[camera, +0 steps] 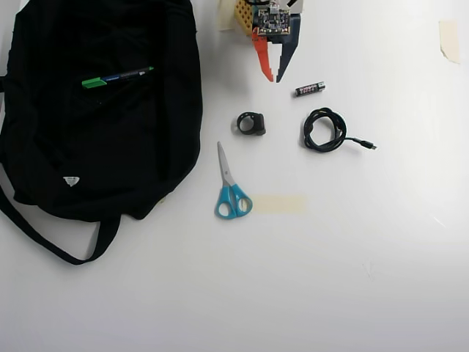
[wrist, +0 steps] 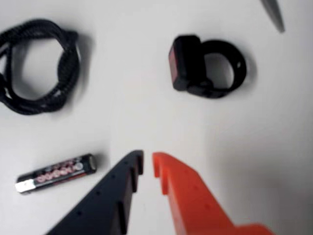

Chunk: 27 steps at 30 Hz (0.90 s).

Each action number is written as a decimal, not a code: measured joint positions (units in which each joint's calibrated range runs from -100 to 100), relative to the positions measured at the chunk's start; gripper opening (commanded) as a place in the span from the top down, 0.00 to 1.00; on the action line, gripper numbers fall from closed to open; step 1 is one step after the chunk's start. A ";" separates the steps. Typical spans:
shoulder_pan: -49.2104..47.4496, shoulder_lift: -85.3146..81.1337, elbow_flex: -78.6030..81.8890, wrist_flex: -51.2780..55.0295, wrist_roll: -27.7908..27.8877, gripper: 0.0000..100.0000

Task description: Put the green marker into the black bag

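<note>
The green marker (camera: 117,76) lies on top of the black bag (camera: 44,147), across its upper part, cap pointing toward the bag's left edge in the overhead view. It rests in a shallow fold of the fabric; whether it sits inside an opening or only on the surface I cannot tell, so the task looks finished or very nearly so.

The gripper (camera: 274,78) is to the right of the bag, well apart from it, over the bare table (camera: 366,257). Its orange and black fingers nearly meet at the tips and hold nothing, which suits an arm that has no further load.

Everything else is right of the bag and appears left alone as clutter: a battery (camera: 309,89) just beside the gripper, a coiled cable (camera: 323,130) farther right, a small black strap clip (camera: 251,123) and blue-handled scissors (camera: 229,187) between bag and cable. The wrist view shows the same battery (wrist: 55,174), cable (wrist: 36,66) and clip (wrist: 205,66) beyond the fingertips (wrist: 138,159).
</note>
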 measured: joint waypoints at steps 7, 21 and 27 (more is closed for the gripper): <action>-0.07 -1.33 6.29 0.00 4.40 0.98; 0.00 -3.49 14.07 0.60 1.22 0.98; 0.00 -3.57 14.07 0.94 1.22 0.98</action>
